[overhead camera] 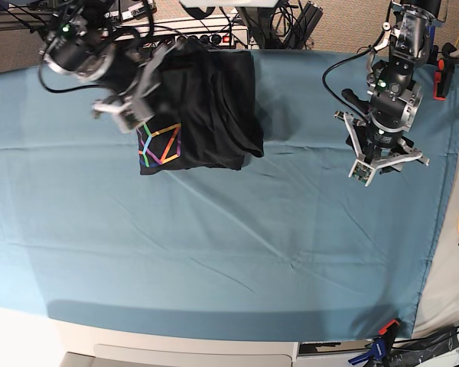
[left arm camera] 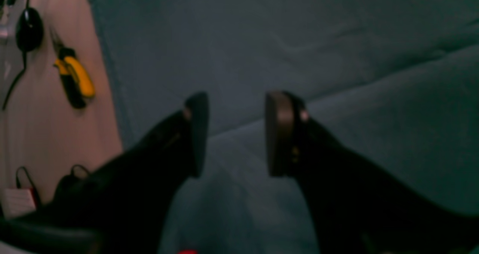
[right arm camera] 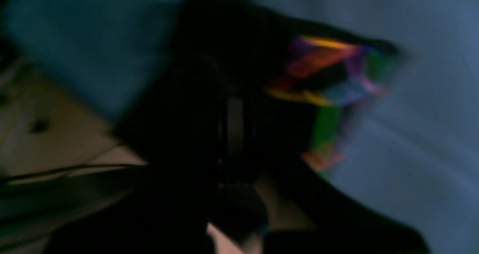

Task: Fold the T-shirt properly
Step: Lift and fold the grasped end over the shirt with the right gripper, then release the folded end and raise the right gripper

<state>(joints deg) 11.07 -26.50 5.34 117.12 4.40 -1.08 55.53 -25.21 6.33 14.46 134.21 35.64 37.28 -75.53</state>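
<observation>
T-shirt [overhead camera: 206, 107], black, rainbow print showing, lies bunched at the far edge of the teal table cloth [overhead camera: 229, 252]; right gripper [overhead camera: 130, 107] clamped on its fabric; left gripper [overhead camera: 382, 157] hovers well apart, fingers spread, empty

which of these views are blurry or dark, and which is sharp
Right wrist view: darkest and smeared by blur, only the T-shirt print's colours readable. Left wrist view: dim and soft, the left gripper fingers fuzzy-edged. Base view: evenly lit and sharp.
</observation>
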